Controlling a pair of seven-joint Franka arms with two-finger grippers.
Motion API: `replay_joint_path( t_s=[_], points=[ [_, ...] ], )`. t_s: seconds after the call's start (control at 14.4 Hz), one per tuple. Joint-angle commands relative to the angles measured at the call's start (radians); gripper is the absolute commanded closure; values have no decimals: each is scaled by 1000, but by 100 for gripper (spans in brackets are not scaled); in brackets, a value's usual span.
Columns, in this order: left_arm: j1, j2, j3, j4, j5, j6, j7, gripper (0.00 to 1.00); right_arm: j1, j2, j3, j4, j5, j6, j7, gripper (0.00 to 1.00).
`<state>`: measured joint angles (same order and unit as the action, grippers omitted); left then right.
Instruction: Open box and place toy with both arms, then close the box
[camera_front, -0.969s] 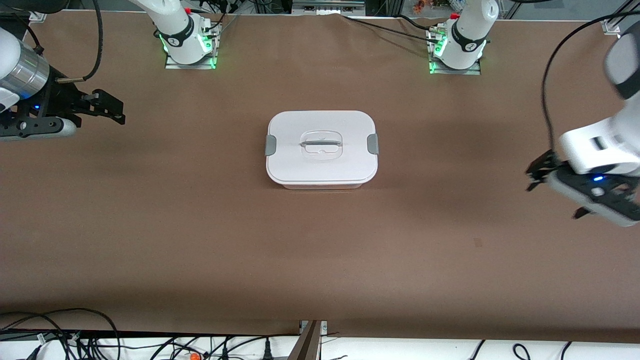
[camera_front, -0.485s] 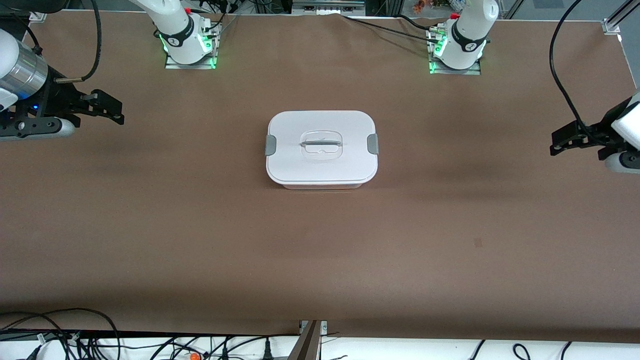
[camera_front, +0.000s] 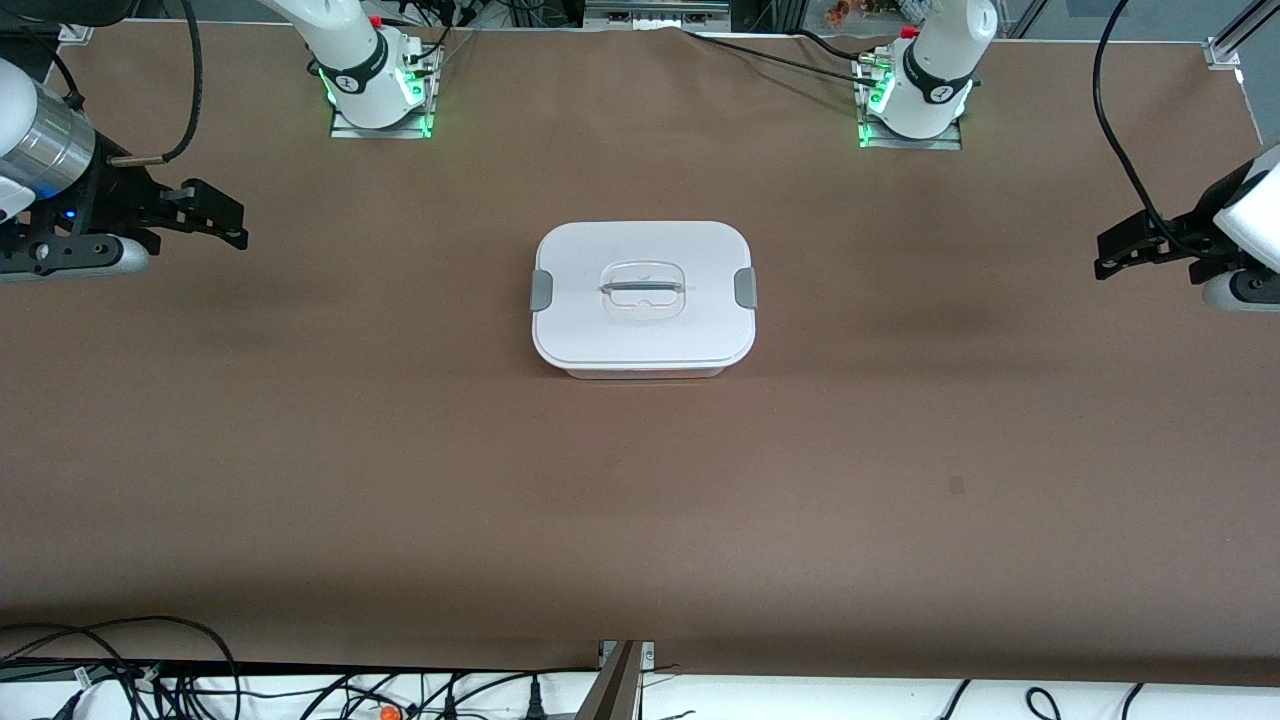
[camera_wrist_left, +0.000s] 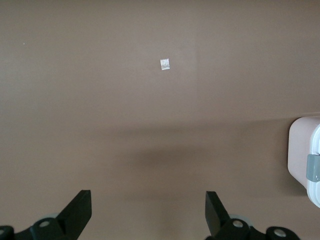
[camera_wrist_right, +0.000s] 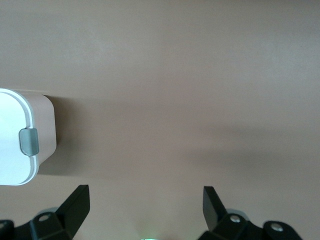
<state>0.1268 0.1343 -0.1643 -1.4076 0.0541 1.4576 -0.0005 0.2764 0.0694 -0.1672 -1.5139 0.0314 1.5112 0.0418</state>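
Left gripper (camera_front: 1120, 255) swung up and back to the table's left-arm end, fingers spread wide, empty
Right gripper (camera_front: 215, 215) parked wide too; box (camera_front: 644, 297) lidded, clips (camera_front: 745, 288) down, toy unseen

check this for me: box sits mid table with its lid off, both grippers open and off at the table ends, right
Not quite: the lid is on the box, its grey clips at both ends, as the front view shows. The left gripper and right gripper are indeed open, out at the table ends.
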Motion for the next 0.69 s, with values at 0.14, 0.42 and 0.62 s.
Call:
replay_joint_path(
  t_s=[0.14,0.42,0.62],
  points=[
    [14,-25,31,-37,-79,-8,-18,0,-11,3,6,14,-10,-16,-13,0],
    [24,16,29,2,-72,-8,-13,0,-11,7,6,15,-8,-16,-13,0],
    [24,19,31,7,-69,-23,-13,0,-11,7,6,15,-8,-16,-13,0]
  ],
)
